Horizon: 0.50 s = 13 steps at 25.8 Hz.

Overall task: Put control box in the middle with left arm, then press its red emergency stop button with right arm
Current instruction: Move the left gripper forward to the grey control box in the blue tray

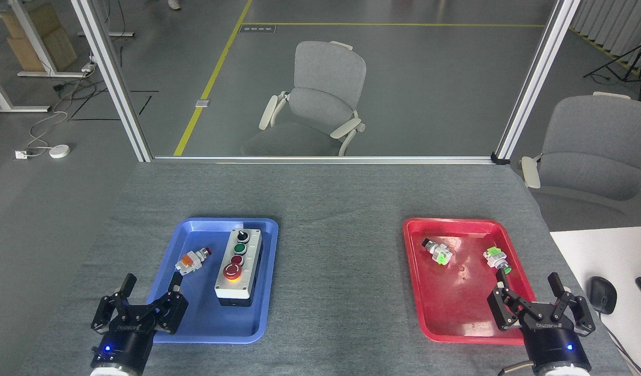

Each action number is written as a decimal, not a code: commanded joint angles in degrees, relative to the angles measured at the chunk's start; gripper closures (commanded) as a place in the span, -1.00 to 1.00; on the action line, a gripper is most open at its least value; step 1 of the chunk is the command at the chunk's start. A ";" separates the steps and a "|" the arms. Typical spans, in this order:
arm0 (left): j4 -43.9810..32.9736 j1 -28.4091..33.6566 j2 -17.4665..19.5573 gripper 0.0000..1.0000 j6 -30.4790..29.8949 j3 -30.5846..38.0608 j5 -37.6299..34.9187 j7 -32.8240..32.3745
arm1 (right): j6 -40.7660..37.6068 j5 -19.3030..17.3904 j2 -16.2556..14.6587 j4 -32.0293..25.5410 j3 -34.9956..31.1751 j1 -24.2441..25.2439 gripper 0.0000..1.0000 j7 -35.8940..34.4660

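The control box (238, 267) lies in the blue tray (205, 334) near the surface's left edge. Both the left tool (152, 287) and the right tool (528, 284) gape wide, holding nothing.

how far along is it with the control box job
Nothing looks done yet. The control box sits in the blue tray, not on the bare tabletop between the trays. The left gripper is open and empty beside it. Left: moving the box, then the right gripper pressing the red emergency stop button.

Oblong control box (239, 266) with pale grey lid and black base, lying flat in a blue tray (195, 324), large red emergency stop button (232, 271) nearest the camera
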 commanded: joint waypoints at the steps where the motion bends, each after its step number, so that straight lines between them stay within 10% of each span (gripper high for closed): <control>1: 0.23 0.05 -0.43 -0.98 1.52 -0.04 -0.75 0.61 | 0.08 0.00 0.05 0.02 0.09 0.12 -0.97 0.02; 13: -5.13 3.74 -2.10 -0.98 1.35 -6.63 -1.54 0.17 | 0.08 0.09 0.05 0.28 0.09 -0.32 -0.97 0.02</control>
